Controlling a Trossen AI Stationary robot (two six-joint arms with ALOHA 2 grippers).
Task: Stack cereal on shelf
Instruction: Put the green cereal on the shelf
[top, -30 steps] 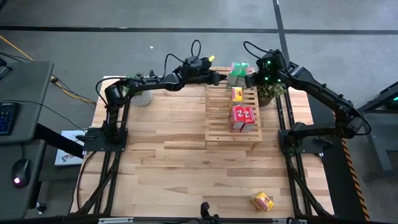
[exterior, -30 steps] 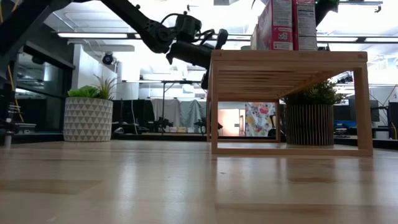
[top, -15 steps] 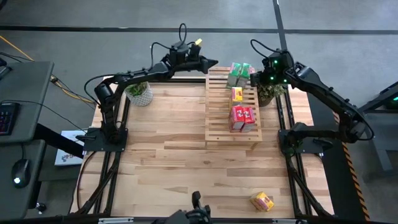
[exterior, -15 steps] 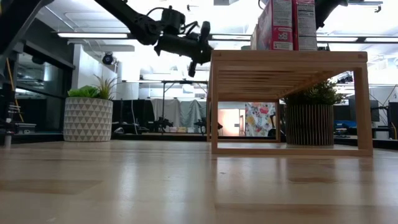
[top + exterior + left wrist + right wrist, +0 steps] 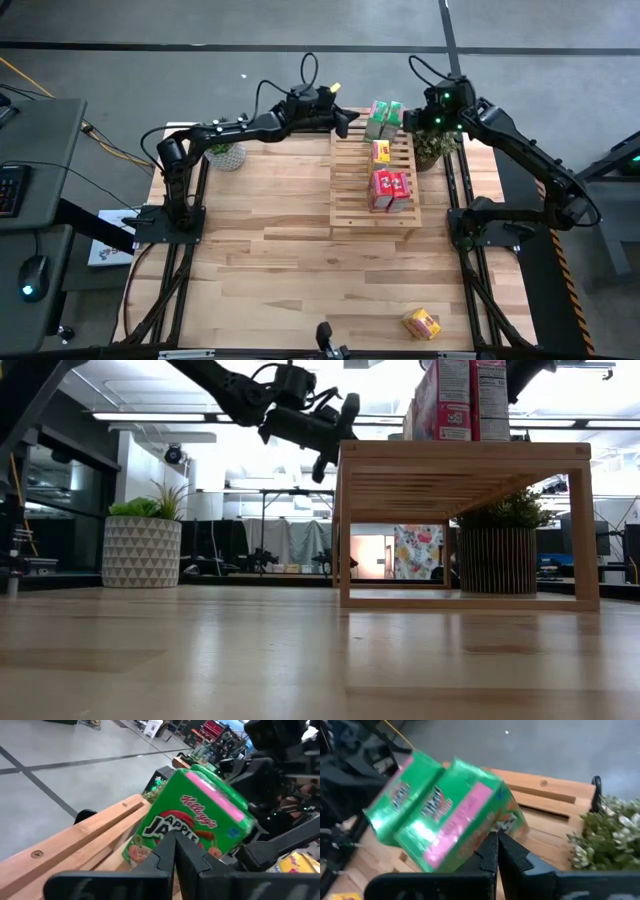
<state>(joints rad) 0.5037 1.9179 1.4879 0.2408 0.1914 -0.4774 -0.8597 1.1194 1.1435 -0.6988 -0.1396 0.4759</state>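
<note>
The slatted wooden shelf (image 5: 372, 180) (image 5: 465, 460) stands right of the table's middle. Two green cereal boxes (image 5: 383, 116) stand side by side at its far end, a yellow box (image 5: 381, 152) in front of them and two red boxes (image 5: 390, 188) nearer. Another yellow box (image 5: 421, 323) lies on the table near the front edge. My left gripper (image 5: 347, 118) (image 5: 175, 840) is shut and points at a green box (image 5: 200, 825) from the left, a small gap apart in the high view. My right gripper (image 5: 408, 121) (image 5: 497, 842) is shut at the green boxes' (image 5: 455, 810) right side. My right gripper's shut fingertips stand at the lower side of the nearer green box (image 5: 487, 827), coming slanted down from the table's right. I cannot tell whether they touch it. The box stands upright on the shelf's far end.
A white patterned plant pot (image 5: 228, 154) (image 5: 142, 550) stands at the far left of the table. A dark ribbed pot with a plant (image 5: 435, 148) (image 5: 498, 555) stands just right of the shelf's far end, under my right arm. Bare tabletop (image 5: 260, 230) lies left of the shelf.
My left gripper pulled up and away from the shelf's far-left corner, toward the far edge, then came back down toward the green boxes. My right gripper stayed close to the boxes' right side. The boxes on the shelf have kept their places.
</note>
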